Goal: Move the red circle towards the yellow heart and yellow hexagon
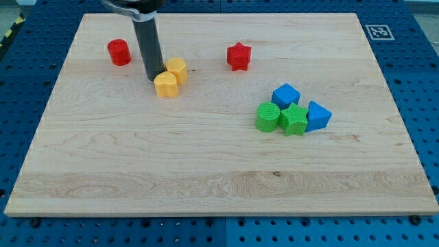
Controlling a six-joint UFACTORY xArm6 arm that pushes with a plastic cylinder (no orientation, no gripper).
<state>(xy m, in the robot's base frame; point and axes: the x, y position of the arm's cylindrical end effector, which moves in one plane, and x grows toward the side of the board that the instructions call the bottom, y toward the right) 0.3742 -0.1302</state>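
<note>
The red circle point(119, 52) sits near the view's top left on the wooden board point(206, 171). The yellow heart point(166, 84) and the yellow hexagon point(177, 69) touch each other to its right. My tip point(153, 77) stands just left of the yellow heart, touching or almost touching it, and to the lower right of the red circle, about a block's width away from it. The dark rod rises from the tip toward the view's top.
A red star point(239, 56) lies right of the yellow pair. At the view's right a cluster holds a blue cube point(285, 95), a blue triangular block point(317, 116), a green circle point(267, 116) and a green star point(293, 119).
</note>
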